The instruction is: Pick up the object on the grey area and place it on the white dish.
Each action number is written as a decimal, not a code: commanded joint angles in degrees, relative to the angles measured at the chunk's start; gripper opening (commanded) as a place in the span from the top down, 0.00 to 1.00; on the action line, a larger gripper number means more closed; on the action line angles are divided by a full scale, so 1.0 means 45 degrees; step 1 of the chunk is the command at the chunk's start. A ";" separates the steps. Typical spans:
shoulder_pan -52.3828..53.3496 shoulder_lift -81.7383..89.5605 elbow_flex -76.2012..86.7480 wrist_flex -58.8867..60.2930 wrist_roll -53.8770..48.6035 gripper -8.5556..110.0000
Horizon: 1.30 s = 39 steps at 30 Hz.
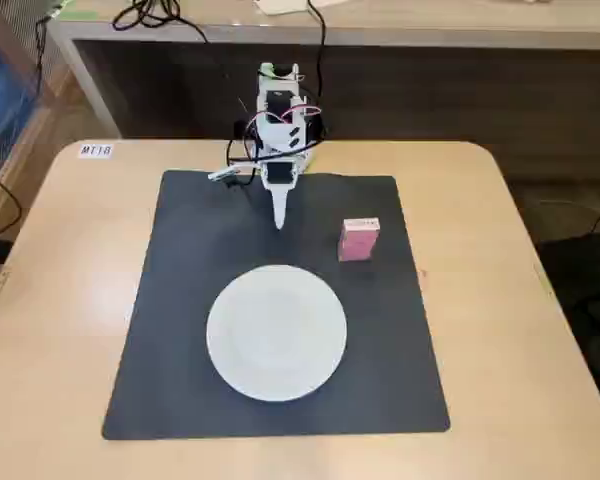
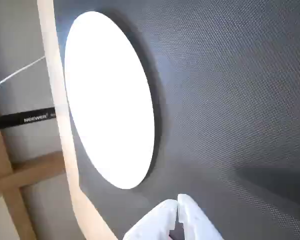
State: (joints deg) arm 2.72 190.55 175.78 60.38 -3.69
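A small pink box [image 1: 359,239] with a whitish top face stands on the dark grey mat [image 1: 180,300], right of centre, behind and right of the round white plate [image 1: 276,332]. My white gripper [image 1: 279,221] points down over the mat's far middle, left of the box and apart from it, with its jaws together and nothing in them. In the wrist view the closed gripper [image 2: 178,201] is at the bottom edge, above the mat [image 2: 230,100], with the plate [image 2: 110,100] ahead. The box is out of the wrist view.
The mat lies on a beige table [image 1: 520,330] with rounded corners. The arm's base and cables [image 1: 280,120] sit at the table's far edge. A desk with cables stands behind. A black rod [image 2: 20,120] and wooden frame show beyond the table edge in the wrist view.
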 commanded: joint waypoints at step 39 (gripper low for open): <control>-0.7285 -1.8125 -2.2207 0.5703 0.1074 0.93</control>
State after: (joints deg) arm -27.77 117.77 88.24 79.37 0.00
